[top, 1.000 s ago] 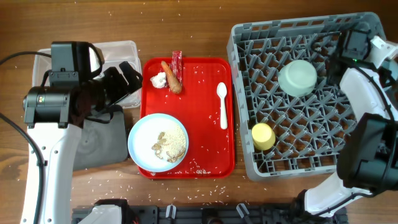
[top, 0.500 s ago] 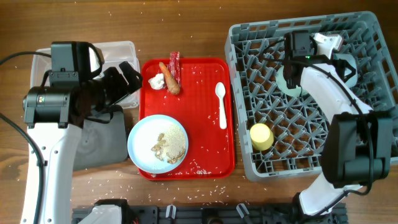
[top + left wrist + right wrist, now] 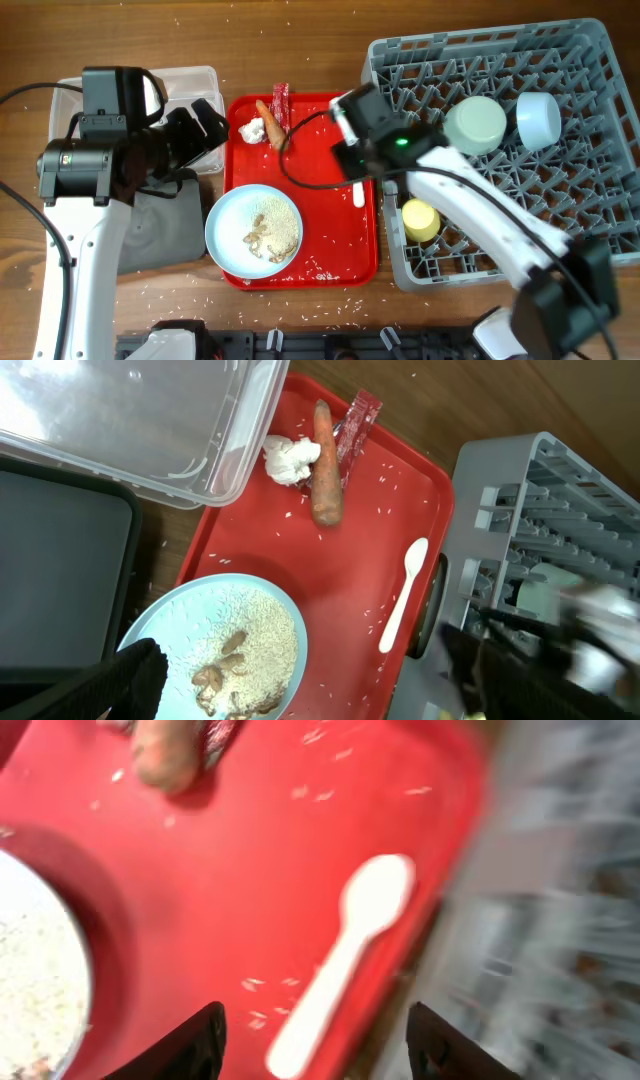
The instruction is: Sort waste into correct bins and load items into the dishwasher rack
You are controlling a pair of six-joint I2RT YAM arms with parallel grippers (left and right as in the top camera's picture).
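In the overhead view the red tray (image 3: 320, 245) sits mid-counter (image 3: 290, 40), with the grey dishwasher rack (image 3: 500, 255) at its 3 o'clock and the two bins at its 9 o'clock: the clear tub (image 3: 195, 75) farther back, the black tray (image 3: 165, 235) nearer.

The right hand (image 3: 315, 1020) hangs over the tray's 3 o'clock edge with its fingers spread, gripping nothing. The white spoon (image 3: 345, 955) lies on the tray between them, bowl end pointing ahead. The wrist picture shows that the fingers are not touching it.

The left hand (image 3: 198, 120) hovers at the tub's near corner, fingers wide apart and empty.

At the tray's 11 o'clock corner lie the white tissue (image 3: 254, 129), the carrot piece (image 3: 273, 123) and the red wrapper (image 3: 284, 104), close together. The pale-blue plate (image 3: 228, 215) sits at the tray's 7 o'clock corner, carrying rice and food scraps (image 3: 265, 232).

In the rack, the mint-green bowl (image 3: 478, 124) and the light-blue bowl (image 3: 538, 118) stand side by side toward 1 o'clock. The yellow cup (image 3: 422, 219) is at 8 o'clock.
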